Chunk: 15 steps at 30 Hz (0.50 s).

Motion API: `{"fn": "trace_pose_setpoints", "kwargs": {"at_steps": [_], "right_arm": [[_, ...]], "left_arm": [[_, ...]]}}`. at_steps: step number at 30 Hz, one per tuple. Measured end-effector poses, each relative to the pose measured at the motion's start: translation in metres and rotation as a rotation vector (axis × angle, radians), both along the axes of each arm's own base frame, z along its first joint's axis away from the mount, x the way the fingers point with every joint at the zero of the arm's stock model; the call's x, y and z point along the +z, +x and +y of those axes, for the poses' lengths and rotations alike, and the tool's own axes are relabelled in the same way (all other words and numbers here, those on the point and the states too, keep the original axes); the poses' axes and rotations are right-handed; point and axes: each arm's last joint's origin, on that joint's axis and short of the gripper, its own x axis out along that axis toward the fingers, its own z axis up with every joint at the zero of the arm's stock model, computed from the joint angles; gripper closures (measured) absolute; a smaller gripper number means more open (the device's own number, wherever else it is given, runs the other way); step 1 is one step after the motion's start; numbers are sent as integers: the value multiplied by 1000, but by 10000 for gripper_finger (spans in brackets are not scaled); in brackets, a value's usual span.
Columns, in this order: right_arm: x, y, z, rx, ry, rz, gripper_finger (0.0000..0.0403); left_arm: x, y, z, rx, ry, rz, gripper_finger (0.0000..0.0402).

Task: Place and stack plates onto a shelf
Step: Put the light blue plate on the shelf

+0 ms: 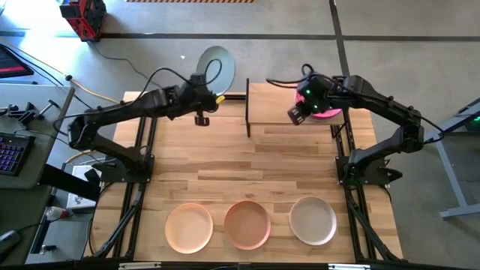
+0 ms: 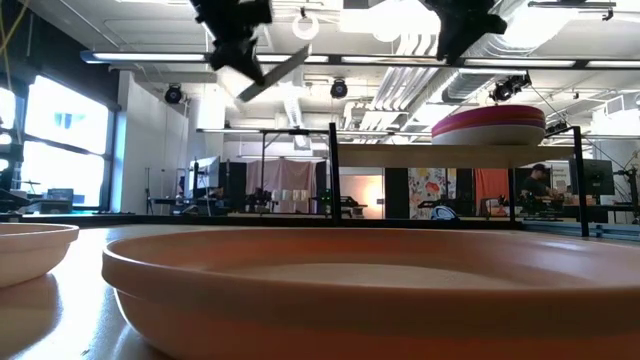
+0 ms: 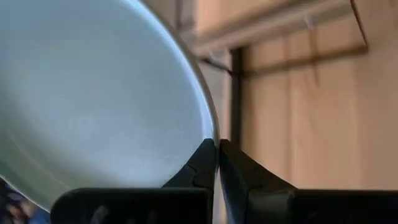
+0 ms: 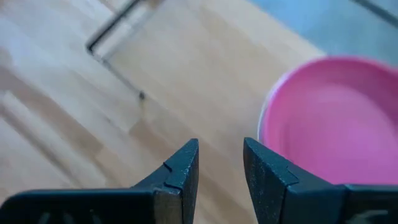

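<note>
The left pincer (image 1: 202, 105) pinches the pale blue-green plate (image 1: 216, 66) by its rim, aloft just left of the shelf (image 1: 289, 105) (the right pincer (image 1: 297, 114) gapes, empty, beside the magenta-topped stack (image 1: 327, 112)).

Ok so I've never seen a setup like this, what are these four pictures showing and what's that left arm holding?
It's a two-armed robot at a wooden table. One picture looks down from above, one looks level across the tabletop, and two come from cameras on the wrists. The left gripper is shut on the rim of a pale blue-green plate, lifted in the air. The right gripper hangs open over the small raised shelf, beside a stack topped by a magenta plate. Three plates wait along the table's near edge: peach, terracotta, beige-grey.
</note>
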Motion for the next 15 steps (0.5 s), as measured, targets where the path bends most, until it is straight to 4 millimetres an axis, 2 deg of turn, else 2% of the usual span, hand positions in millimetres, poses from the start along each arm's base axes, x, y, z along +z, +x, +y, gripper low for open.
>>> {"fn": "trace_pose_setpoints", "kwargs": {"at_steps": [3, 7, 15], "right_arm": [[4, 6, -3, 12, -45, -60, 299], [12, 14, -8, -14, -123, -171, 299], [32, 26, -21, -66, -234, -416, 299]], "left_arm": [[7, 6, -3, -70, 81, -21, 401], [8, 14, -6, -166, 178, 42, 401], [-13, 31, -11, -213, 358, 356, 401]]}}
